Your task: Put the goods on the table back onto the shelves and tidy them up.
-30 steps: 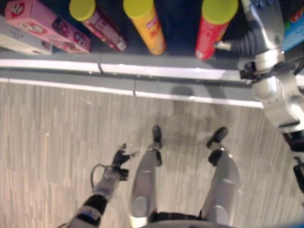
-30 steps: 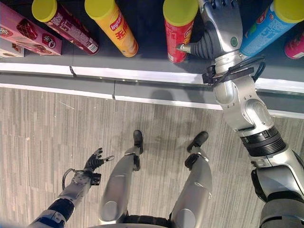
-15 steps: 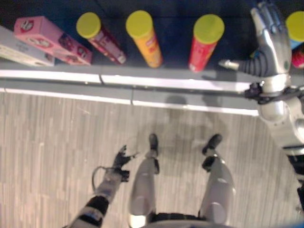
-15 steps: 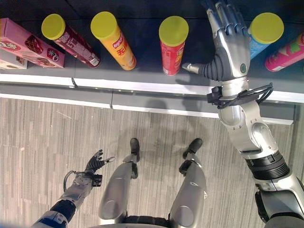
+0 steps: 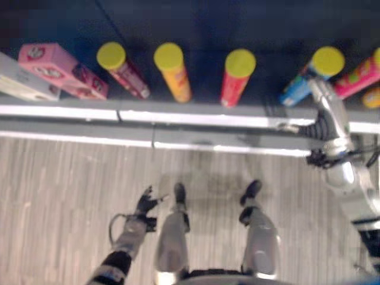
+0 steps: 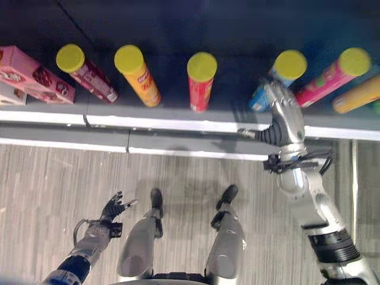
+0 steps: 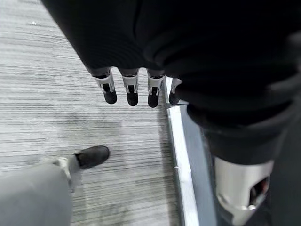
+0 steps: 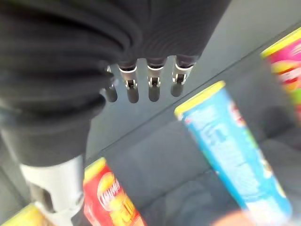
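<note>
Five yellow-lidded chip cans stand in a row on the dark shelf (image 6: 178, 116): maroon can (image 6: 84, 71), orange can (image 6: 137, 73), red can (image 6: 201, 80), blue can (image 6: 280, 76), pink can (image 6: 332, 76). Pink box (image 6: 32, 74) at the shelf's left end, with a pale box (image 6: 10, 93) to the left of it. Another orange can (image 6: 358, 95) stands upright at far right, seen in the right eye view; the left eye view catches just its end.

Right hand (image 6: 284, 116) is raised at the shelf edge, fingers straight and relaxed, holding nothing. Blue can sits just beyond its fingertips, apart from them; red can is off to its left. Right wrist view shows straight fingers (image 8: 154, 87) with the blue can (image 8: 235, 150) and red can (image 8: 110, 197) past them, not touched.

Left hand (image 6: 113, 209) hangs low over the grey striped floor (image 6: 47, 184), fingers loosely spread, empty. Left wrist view shows its fingertips (image 7: 132, 92) over the floor beside the shelf's silver base rail (image 7: 181, 165).
</note>
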### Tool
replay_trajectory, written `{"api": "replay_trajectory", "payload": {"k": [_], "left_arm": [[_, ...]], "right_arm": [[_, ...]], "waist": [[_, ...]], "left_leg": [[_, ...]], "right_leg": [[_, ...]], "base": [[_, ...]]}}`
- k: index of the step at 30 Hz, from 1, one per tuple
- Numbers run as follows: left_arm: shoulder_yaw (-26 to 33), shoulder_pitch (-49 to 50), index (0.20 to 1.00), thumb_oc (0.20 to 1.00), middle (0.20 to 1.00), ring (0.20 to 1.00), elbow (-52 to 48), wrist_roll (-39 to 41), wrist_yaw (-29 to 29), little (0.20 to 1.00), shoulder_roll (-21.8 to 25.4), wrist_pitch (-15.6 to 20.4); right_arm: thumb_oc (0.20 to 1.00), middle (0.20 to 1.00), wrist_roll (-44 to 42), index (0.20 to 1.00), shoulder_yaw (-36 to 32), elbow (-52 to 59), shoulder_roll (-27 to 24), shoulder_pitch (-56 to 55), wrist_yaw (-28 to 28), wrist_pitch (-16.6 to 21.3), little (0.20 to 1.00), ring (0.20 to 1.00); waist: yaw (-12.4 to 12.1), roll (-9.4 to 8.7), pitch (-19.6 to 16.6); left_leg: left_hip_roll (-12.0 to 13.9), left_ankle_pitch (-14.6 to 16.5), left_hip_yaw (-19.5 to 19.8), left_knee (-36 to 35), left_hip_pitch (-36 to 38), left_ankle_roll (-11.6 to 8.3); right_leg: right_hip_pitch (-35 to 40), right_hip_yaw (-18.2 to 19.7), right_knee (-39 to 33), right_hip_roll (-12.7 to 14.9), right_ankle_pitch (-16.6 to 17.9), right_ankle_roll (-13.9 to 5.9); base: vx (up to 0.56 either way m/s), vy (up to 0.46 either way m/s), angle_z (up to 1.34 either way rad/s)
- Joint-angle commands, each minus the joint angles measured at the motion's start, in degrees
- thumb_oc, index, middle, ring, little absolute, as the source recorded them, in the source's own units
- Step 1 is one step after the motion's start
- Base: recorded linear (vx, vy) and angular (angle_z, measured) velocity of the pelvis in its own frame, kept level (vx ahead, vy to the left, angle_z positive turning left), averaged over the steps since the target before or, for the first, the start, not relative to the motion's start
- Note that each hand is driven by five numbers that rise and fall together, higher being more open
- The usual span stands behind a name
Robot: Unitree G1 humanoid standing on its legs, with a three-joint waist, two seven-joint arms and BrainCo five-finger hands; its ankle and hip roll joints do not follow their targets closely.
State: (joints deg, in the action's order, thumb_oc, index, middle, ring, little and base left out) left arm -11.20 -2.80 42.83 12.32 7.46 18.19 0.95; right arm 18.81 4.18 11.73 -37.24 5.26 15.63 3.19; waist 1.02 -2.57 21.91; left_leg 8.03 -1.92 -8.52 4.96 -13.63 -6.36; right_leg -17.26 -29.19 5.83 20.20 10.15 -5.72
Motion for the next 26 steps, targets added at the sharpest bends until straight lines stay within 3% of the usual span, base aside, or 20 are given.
{"api": "replay_trajectory", "payload": {"k": [1, 4, 5, 9, 11, 12, 15, 19, 26], "left_arm": [[0.30, 2.31, 1.000, 1.000, 1.000, 1.000, 0.02, -2.21, -1.16, 1.000, 1.11, 0.80], [0.86, 2.65, 1.000, 1.000, 1.000, 1.000, 0.73, -3.46, -2.33, 1.000, 0.62, 1.04], [1.23, 2.71, 1.000, 1.000, 1.000, 1.000, 1.57, -4.26, -3.82, 1.000, 0.28, 1.32], [1.34, 3.46, 1.000, 1.000, 1.000, 1.000, 2.07, -5.34, -5.31, 1.000, -0.01, 1.78], [1.19, 4.47, 1.000, 1.000, 1.000, 1.000, 2.64, -6.07, -6.53, 1.000, -0.07, 2.11], [1.12, 5.28, 1.000, 1.000, 1.000, 1.000, 3.45, -6.87, -7.30, 1.000, -0.45, 2.17], [1.15, 5.06, 1.000, 1.000, 1.000, 1.000, 5.12, -6.58, -7.56, 1.000, -0.85, 2.22], [0.31, 3.28, 1.000, 1.000, 1.000, 1.000, 11.87, -6.90, -7.21, 1.000, -2.73, 2.20], [-0.91, 0.89, 1.000, 1.000, 1.000, 1.000, 18.05, -8.68, -7.31, 1.000, -3.58, 2.30]], "right_arm": [[1.000, 1.000, -10.15, 1.000, -0.75, 1.53, -0.97, -3.74, -6.44, 4.21, 1.000, 1.000], [1.000, 1.000, -17.16, 1.000, -0.04, -1.12, 0.73, -9.53, -12.74, 4.60, 1.000, 1.000], [1.000, 1.000, -22.40, 1.000, 1.69, -4.68, 1.46, -12.72, -18.13, 4.04, 1.000, 1.000], [1.000, 1.000, -27.33, 1.000, 3.81, -12.05, 3.32, -16.00, -23.53, 2.55, 1.000, 1.000], [1.000, 1.000, -27.84, 1.000, 5.09, -21.20, 6.15, -17.57, -25.40, 1.20, 1.000, 1.000], [1.000, 1.000, -27.09, 1.000, 5.04, -29.04, 8.83, -17.87, -25.00, 0.52, 1.000, 1.000], [1.000, 1.000, -27.75, 1.000, 5.29, -36.91, 11.67, -16.32, -24.50, -0.16, 1.000, 1.000], [1.000, 1.000, -28.02, 1.000, 4.57, -56.55, 17.58, -10.28, -20.24, -1.07, 1.000, 1.000], [1.000, 1.000, -23.96, 1.000, 5.49, -70.46, 19.42, -5.13, -18.58, -1.83, 1.000, 1.000]], "waist": [[0.17, 1.07, -5.30], [0.87, 0.71, -7.15], [1.10, 0.35, -8.48], [1.02, 0.01, -10.00], [1.00, -0.30, -11.71], [0.70, -0.36, -12.72], [0.62, -0.46, -13.75], [0.11, -0.48, -16.53], [-0.48, -0.57, -18.54]], "left_leg": [[2.58, -3.29, -1.78, -8.77, 2.32, -4.25], [2.20, -2.91, -2.41, -9.46, 4.92, -4.17], [2.04, -2.36, -2.60, -9.50, 6.47, -4.06], [1.74, -1.67, -2.85, -9.56, 8.45, -4.04], [1.56, -1.16, -3.16, -9.61, 9.77, -3.91], [1.31, -0.79, -3.47, -9.76, 10.85, -3.77], [1.08, -0.33, -3.91, -9.77, 11.79, -3.56], [0.67, 0.63, -4.74, -9.95, 14.58, -3.23], [0.80, 1.55, -5.22, -9.91, 16.88, -3.15]], "right_leg": [[4.40, 1.56, 2.47, 5.61, -1.45, -8.36], [6.89, 1.19, 1.85, 5.44, -1.61, -8.50], [8.74, 0.66, 1.61, 5.63, -1.99, -8.52], [11.07, -0.05, 1.03, 5.75, -2.33, -8.53], [12.59, -0.40, 0.21, 5.54, -2.21, -8.63], [13.64, -0.70, -0.23, 5.61, -2.08, -8.74], [14.37, -0.58, -1.04, 5.40, -1.71, -8.81], [16.81, -0.67, -1.52, 4.97, -1.81, -8.89], [18.85, -0.92, -1.21, 4.82, -2.36, -8.75]], "base": [[0.12, 0.031, -0.05], [0.11, 0.022, -0.11], [0.12, 0.000, -0.07], [0.10, 0.001, -0.03], [0.11, -0.010, -0.03], [0.09, -0.001, -0.10], [0.07, -0.001, -0.11], [0.08, -0.007, -0.12], [0.04, 0.000, -0.01]]}}
